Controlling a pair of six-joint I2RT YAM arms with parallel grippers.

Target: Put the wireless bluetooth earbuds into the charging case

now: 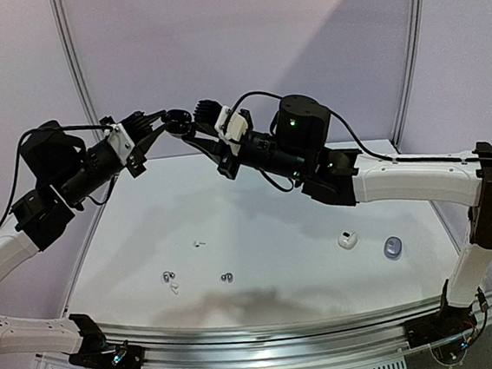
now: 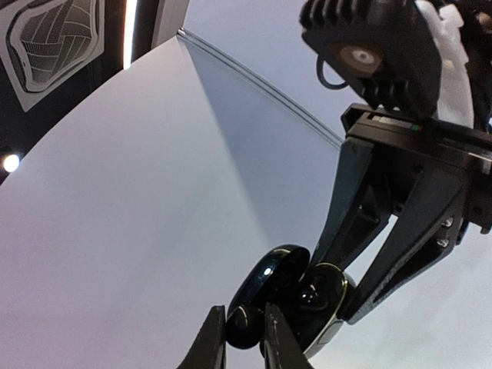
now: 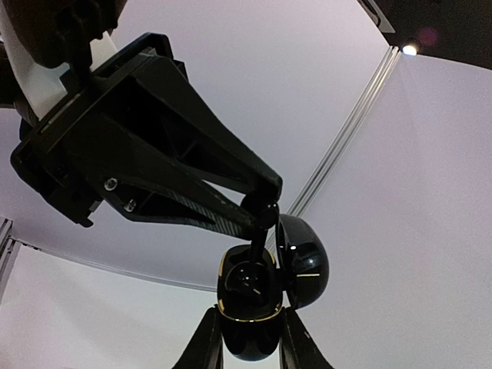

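Note:
High above the table my right gripper [image 1: 192, 132] is shut on an open black charging case [image 3: 247, 307] with a gold rim, its lid [image 3: 301, 257] swung out to the right. My left gripper [image 1: 168, 120] is shut on a black earbud [image 2: 244, 327] and holds it at the case's mouth [image 2: 311, 296]. In the right wrist view the left fingertips [image 3: 260, 209] hold the earbud over a well of the case. Another glossy black earbud [image 2: 309, 294] seems to sit in the case. Small white earbuds [image 1: 170, 279] and a grey pair [image 1: 227, 278] lie on the table.
A white case [image 1: 347, 240] and a pale bluish case [image 1: 393, 247] stand on the right of the white table [image 1: 274, 199]. A tiny white earbud [image 1: 199, 242] lies near the middle. Curved white walls surround the table, and a metal rail [image 1: 269, 335] runs along its near edge.

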